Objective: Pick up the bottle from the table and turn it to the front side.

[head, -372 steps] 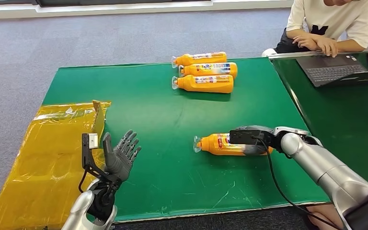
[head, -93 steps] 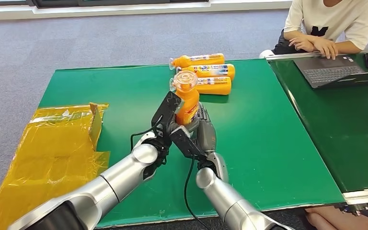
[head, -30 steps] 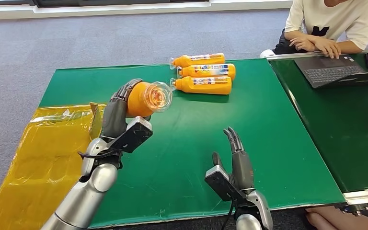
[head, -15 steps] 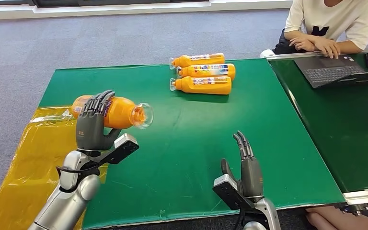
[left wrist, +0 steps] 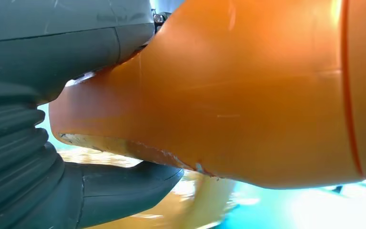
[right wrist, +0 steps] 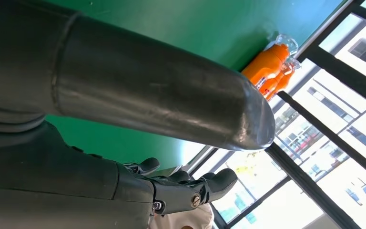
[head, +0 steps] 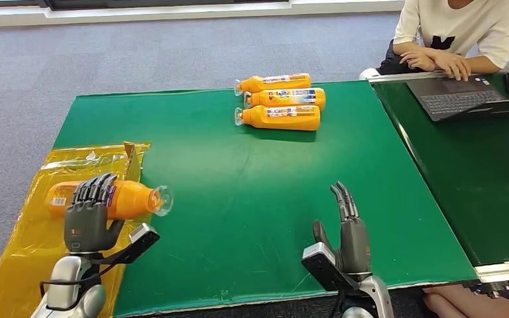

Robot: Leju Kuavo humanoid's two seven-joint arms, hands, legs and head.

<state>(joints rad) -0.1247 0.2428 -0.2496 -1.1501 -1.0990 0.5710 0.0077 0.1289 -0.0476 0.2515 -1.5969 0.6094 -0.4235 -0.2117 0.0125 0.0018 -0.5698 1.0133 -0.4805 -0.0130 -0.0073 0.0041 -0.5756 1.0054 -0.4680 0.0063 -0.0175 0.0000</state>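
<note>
Hidden and cut-off parts
Your left hand's fingers cover the bottle label; the person is cropped above the shoulders.

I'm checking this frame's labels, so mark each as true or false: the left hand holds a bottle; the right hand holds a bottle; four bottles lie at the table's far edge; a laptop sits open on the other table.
1. The left hand holds an orange bottle. True.
2. The right hand holds a bottle. False: it is empty, fingers extended.
3. Four bottles lie at the green table's far edge. False: three bottles lie there.
4. A laptop sits open on the other table. True.
</note>
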